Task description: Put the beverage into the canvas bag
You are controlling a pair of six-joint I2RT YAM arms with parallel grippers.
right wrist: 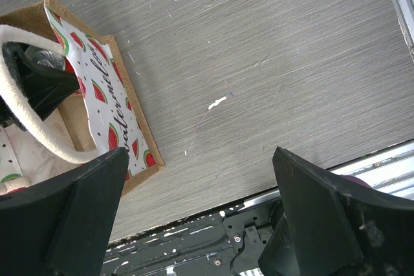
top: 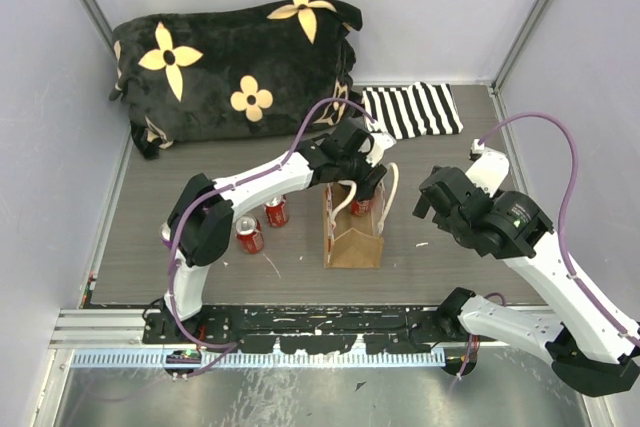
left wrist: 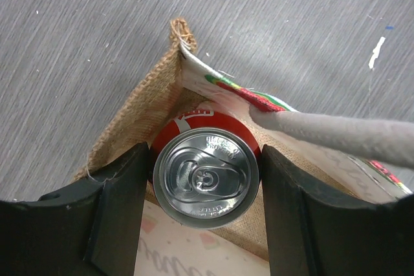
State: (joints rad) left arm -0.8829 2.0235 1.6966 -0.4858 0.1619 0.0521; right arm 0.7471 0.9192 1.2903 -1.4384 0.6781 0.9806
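Red beverage can (left wrist: 207,176): upright, pull-tab top facing the left wrist camera, tucked into one corner of the bag's mouth. How deep it sits cannot be told.
Canvas bag (top: 355,242): stands upright on the table (top: 450,247) with its mouth open. Its burlap wall is just beside the can, and watermelon-print lining shows.
Left pincer (left wrist: 206,179): closed onto the can, one black finger pressed against each side.
Loop handle (left wrist: 336,130): cream rope crossing close by the can and the pincer's right finger.
Step in hand: lowering and letting go, as I judge it. Keep the can vertical and sink straight down beside the corner. Release only when the bag floor bears the base, and spread the fingers just enough to free the can. Rise straight up, clear of the rope, so the light bag is not dragged or tipped.
Right pincer (right wrist: 200,185): spread wide, holding nothing, over bare table to the bag's right.
Spare cans (top: 249,235): two more red ones stand on the table left of the bag.
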